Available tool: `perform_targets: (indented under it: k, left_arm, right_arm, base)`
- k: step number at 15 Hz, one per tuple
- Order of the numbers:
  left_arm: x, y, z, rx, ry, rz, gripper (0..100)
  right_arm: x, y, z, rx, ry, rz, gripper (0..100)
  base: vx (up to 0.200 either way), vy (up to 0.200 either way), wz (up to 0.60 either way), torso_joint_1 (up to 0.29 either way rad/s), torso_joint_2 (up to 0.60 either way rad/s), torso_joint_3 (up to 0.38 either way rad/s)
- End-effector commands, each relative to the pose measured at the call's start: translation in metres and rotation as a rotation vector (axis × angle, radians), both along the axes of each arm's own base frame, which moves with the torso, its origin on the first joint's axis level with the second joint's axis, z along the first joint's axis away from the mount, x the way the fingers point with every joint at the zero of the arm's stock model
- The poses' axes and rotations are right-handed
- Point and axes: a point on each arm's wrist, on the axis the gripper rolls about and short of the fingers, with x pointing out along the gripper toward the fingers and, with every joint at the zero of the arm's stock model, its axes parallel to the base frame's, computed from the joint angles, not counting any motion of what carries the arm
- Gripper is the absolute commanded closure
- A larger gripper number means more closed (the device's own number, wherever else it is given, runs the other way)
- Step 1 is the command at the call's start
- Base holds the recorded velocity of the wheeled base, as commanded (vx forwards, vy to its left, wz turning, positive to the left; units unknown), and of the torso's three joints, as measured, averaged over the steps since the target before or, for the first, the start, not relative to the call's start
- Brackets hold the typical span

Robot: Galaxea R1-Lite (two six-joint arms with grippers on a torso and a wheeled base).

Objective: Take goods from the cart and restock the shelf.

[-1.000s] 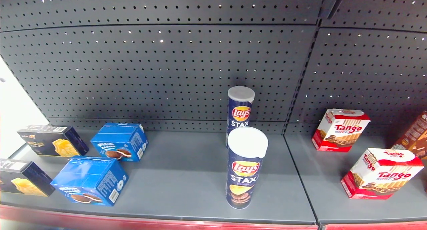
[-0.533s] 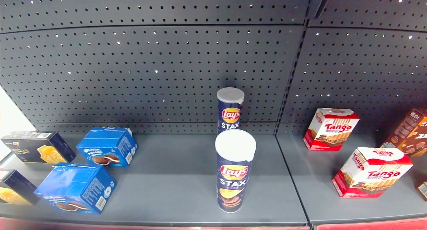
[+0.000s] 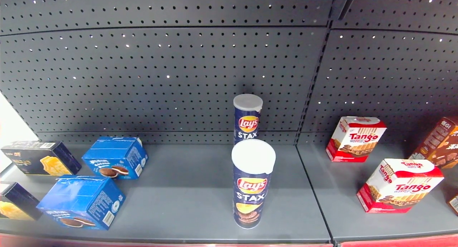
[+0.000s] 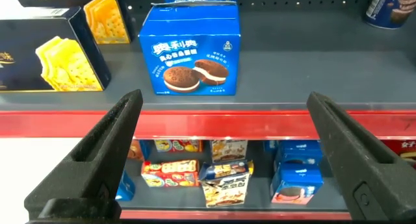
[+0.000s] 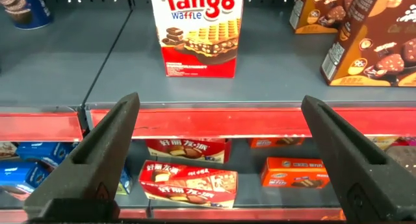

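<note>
Two dark blue chip cans stand upright on the grey shelf (image 3: 189,189), the front can (image 3: 252,189) before the back can (image 3: 247,118). To their left lie two blue cookie boxes (image 3: 114,157) and two black and yellow boxes (image 3: 39,157). Red and white waffle boxes (image 3: 400,186) and a brown box (image 3: 438,143) sit to the right. My left gripper (image 4: 224,100) is open and empty, in front of the shelf's red edge (image 4: 260,123), facing a blue cookie box (image 4: 192,52). My right gripper (image 5: 220,100) is open and empty, facing a waffle box (image 5: 198,32).
A dark pegboard wall (image 3: 179,78) closes the back of the shelf. A vertical seam (image 3: 315,189) splits the shelf into two bays. Below the red edge, a lower shelf holds several boxes (image 4: 221,172) and red and orange packs (image 5: 188,182). Bare shelf lies between the cookie boxes and the cans.
The head camera shifted a second ago, sliding the whole picture left, then settled. The goods on the shelf have not moved.
</note>
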Motion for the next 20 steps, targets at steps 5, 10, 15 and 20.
perform_targets:
  k: [5,10,15,20]
  left_arm:
    - [0.0,0.0,0.0,-0.001,0.0,0.0,0]
    - [0.0,0.0,0.0,-0.001,0.0,0.0,0]
    - [0.0,0.0,0.0,-0.001,0.0,0.001,0]
    - [0.0,0.0,0.0,-0.001,0.0,0.001,0]
  right_arm:
    - [0.0001,0.0,0.0001,0.0,0.001,0.0,0]
    - [0.0001,0.0,0.0001,0.002,0.001,0.0,0]
    - [0.0001,0.0,0.0001,0.002,0.001,0.0,0]
    - [0.0001,0.0,0.0001,0.0,0.001,0.0,0]
  base:
    - [-0.08,0.0,0.0,0.002,0.0,0.0]
    - [0.0,0.0,0.0,0.0,0.0,0.0]
    - [0.0,0.0,0.0,0.0,0.0,0.0]
    - [0.0,0.0,0.0,0.0,0.0,0.0]
